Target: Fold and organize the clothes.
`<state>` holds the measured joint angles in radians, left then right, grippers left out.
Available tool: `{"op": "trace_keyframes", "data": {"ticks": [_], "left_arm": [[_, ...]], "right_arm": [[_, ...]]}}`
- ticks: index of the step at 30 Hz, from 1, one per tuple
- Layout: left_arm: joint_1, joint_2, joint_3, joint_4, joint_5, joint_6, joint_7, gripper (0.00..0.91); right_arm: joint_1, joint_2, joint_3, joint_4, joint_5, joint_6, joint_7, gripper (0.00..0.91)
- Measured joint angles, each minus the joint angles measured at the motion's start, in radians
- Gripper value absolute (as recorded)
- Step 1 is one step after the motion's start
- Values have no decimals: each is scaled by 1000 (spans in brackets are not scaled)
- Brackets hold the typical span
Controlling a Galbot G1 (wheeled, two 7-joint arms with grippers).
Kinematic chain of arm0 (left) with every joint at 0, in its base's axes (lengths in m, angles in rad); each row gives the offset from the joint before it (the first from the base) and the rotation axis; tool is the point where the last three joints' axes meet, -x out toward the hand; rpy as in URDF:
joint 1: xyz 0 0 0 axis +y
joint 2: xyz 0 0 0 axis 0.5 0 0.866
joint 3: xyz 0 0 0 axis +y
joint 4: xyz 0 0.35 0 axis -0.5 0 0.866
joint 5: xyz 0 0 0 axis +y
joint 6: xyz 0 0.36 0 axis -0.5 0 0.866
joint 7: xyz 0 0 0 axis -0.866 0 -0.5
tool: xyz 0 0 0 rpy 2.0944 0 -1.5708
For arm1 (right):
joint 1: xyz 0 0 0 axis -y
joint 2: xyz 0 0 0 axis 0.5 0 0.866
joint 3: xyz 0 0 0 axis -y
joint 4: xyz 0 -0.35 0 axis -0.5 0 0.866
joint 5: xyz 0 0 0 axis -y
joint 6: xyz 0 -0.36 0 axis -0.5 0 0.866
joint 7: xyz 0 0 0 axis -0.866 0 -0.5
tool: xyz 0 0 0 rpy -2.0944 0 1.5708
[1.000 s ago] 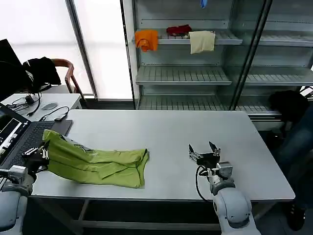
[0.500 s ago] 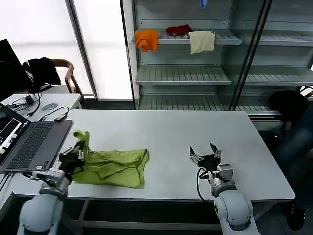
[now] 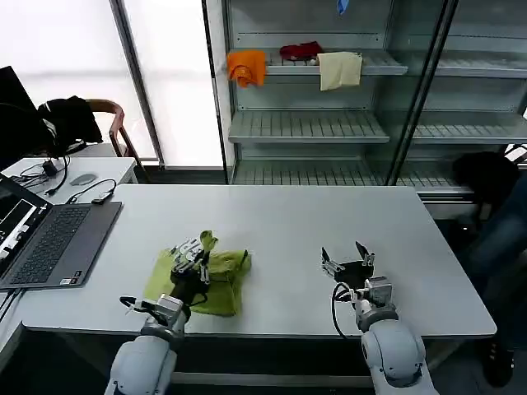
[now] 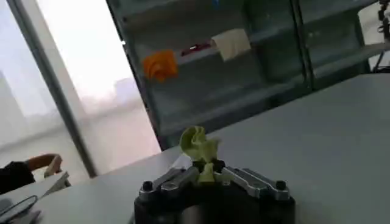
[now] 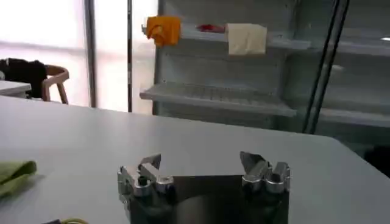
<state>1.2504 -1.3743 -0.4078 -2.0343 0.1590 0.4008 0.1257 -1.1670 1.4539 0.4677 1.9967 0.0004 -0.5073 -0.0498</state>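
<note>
Left gripper (image 3: pixel 192 253) is pinching the T-shirt (image 3: pixel 221 280) edge over the front-left table (image 3: pixel 280 222), needing a flat lay-down; right gripper (image 3: pixel 348 262) is idling, jaws apart.

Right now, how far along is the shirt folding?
Partly done: the lime-green T-shirt lies doubled into a compact bundle near the table's front edge. In hand: the left end effector is shut on a pinch of its fabric above the bundle. Left: release and tidy it. The right end effector waits open, apart.
</note>
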Motion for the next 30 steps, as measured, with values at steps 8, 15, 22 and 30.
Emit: {"op": "trace_keyframes", "data": {"ticks": [8, 15, 22, 30], "left_arm": [[0, -22, 64, 40, 24, 10, -20, 907], [1, -45, 109, 84, 27, 9, -43, 907], [-2, -73, 151, 121, 37, -1, -72, 907], [-1, -108, 184, 145, 22, -24, -91, 907]], "right_arm": [[4, -1, -3, -12, -13, 1, -3, 907], [5, -2, -3, -14, -18, 2, -4, 907], [2, 2, -5, -6, -23, 2, -3, 907], [-4, 0, -2, 3, -25, 1, 1, 907]]}}
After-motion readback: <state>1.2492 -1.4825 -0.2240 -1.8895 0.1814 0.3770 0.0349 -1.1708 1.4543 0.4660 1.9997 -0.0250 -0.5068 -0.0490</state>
